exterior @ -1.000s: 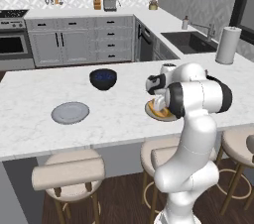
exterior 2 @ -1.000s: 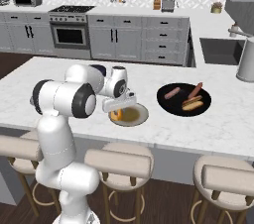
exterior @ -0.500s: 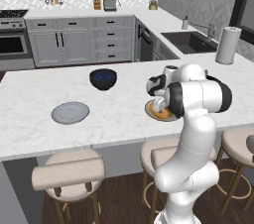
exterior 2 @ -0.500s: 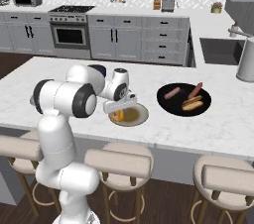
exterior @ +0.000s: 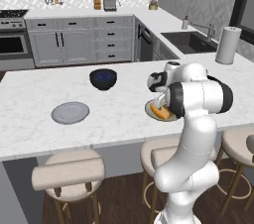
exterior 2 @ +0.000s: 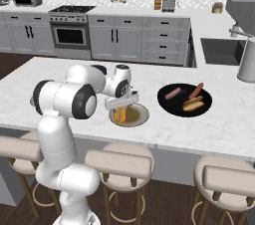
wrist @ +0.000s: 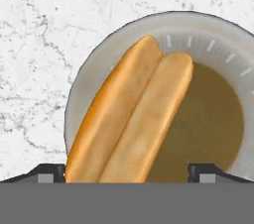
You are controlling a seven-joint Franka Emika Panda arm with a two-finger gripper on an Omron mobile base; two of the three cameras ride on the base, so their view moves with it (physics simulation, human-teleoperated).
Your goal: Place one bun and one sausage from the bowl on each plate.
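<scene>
Bun (wrist: 130, 119) is what we see first in the hand view: a golden-orange roll split lengthwise, lying on the pale-rimmed plate (wrist: 218, 32) with the olive-brown centre, angled across its near side. Our gripper (wrist: 126, 172) hangs just above it with its two tips set wide apart, one on each side of the roll, and neither tip presses on it.

From the right base view we find that same plate (exterior 2: 140, 115) on the white marble counter (exterior 2: 30, 89), directly under the gripper (exterior 2: 121, 104), with the bun (exterior 2: 119, 115) showing orange between the fingers. To its right, near but apart, sits the black bowl (exterior 2: 169, 103), where we count two sausages (exterior 2: 173, 93) and one more bun with a sausage beside it.

From the left base view we see the gripper (exterior: 159, 102) over the plate (exterior: 149, 111), the bun (exterior: 159, 112) on it, the grey plate (exterior: 70, 113) well off to the left, bare, and a dark blue bowl (exterior: 103, 79) behind, between the two plates.
</scene>
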